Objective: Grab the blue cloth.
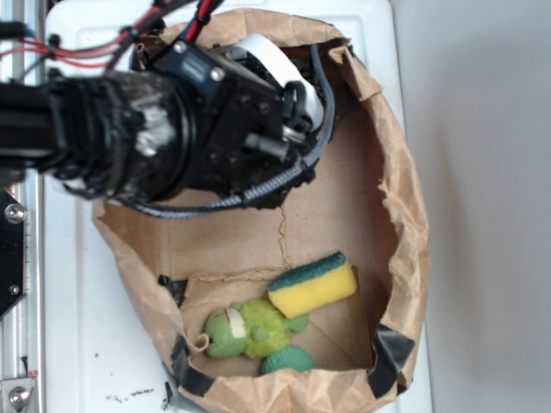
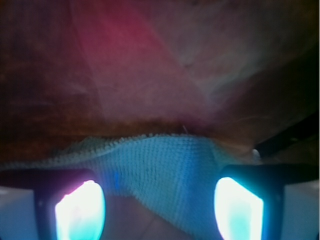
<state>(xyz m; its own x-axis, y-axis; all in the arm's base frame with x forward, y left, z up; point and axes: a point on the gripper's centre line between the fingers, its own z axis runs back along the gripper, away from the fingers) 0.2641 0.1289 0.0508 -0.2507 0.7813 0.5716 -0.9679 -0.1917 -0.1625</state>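
This looks like a robotics lab bench: a black robot arm (image 1: 129,138) with loose red wiring (image 1: 86,53) reaches over a white tabletop (image 1: 95,327), beside a bolted aluminium rail (image 1: 15,258), with a torn brown paper bag (image 1: 405,215) as bin.

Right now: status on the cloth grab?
Gripper open, straddling cloth. No grasp yet. Sponge and toy far off in the bag, not in the way.

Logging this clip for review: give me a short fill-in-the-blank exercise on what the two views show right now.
1. In the wrist view, the blue cloth lies between the two fingers of the ____.
2. The yellow sponge has a dark ____ top.
3. The sponge rests beside a bright green plush ____.
4. Everything sits inside a brown ____ bag.

Missing words: gripper; green; toy; paper
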